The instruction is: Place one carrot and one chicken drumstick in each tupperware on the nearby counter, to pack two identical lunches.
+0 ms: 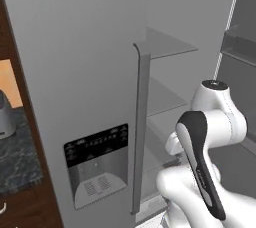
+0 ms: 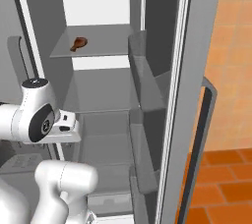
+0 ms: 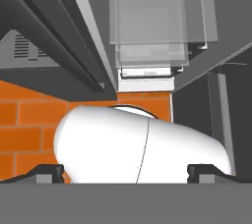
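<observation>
1. Fridge (image 2: 103,90) stands open, its right door (image 2: 184,95) swung wide over orange tile floor (image 2: 221,179).
2. Chicken drumstick (image 2: 78,43) lies on an upper shelf (image 2: 106,41).
3. Gripper (image 3: 125,171) points down, jaws wide, empty.
4. Speckled counter (image 1: 15,152) sits left of the fridge.

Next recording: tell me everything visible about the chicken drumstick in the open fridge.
The small reddish-brown chicken drumstick lies flat on the upper grey shelf of the open fridge, seen in the right base view. It looks like glossy cooked meat: a rounded, darker meaty end toward the right and back, narrowing to a thin bone end that points left and forward. It sits toward the shelf's left side and rests only on the shelf; nothing else touches it. It is too small to make out finer detail.
</observation>
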{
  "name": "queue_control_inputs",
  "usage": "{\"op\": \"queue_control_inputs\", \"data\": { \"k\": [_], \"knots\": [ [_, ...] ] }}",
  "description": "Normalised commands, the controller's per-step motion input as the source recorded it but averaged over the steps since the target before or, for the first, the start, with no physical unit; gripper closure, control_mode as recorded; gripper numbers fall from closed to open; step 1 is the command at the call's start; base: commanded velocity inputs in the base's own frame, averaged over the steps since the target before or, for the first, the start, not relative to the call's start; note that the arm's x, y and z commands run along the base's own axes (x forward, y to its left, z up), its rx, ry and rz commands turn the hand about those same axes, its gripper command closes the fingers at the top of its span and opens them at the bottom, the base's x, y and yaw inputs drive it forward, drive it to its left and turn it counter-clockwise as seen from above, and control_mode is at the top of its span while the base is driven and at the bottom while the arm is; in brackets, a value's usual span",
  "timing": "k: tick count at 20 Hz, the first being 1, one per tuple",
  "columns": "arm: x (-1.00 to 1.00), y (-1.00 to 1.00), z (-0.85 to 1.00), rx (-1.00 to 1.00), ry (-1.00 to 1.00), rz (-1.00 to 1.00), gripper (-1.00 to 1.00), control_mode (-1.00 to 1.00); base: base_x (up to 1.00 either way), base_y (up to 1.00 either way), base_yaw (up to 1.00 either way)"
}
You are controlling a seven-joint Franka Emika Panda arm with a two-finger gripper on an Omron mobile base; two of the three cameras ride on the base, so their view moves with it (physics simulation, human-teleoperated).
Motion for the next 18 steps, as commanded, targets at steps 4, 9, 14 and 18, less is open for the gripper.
{"op": "queue_control_inputs", "data": {
  "k": [4,9,14,18],
  "knots": [
    [0.0,0.0,0.0,0.0,0.0,0.0,-1.0,1.0,0.16,-0.09,0.01],
    [0.0,0.0,0.0,0.0,0.0,0.0,-1.0,1.0,0.02,-0.37,0.14],
    [0.0,0.0,0.0,0.0,0.0,0.0,-1.0,1.0,0.28,-0.03,-0.01],
    [0.0,0.0,0.0,0.0,0.0,0.0,-1.0,1.0,0.06,-0.02,-0.02]
  ]
}}
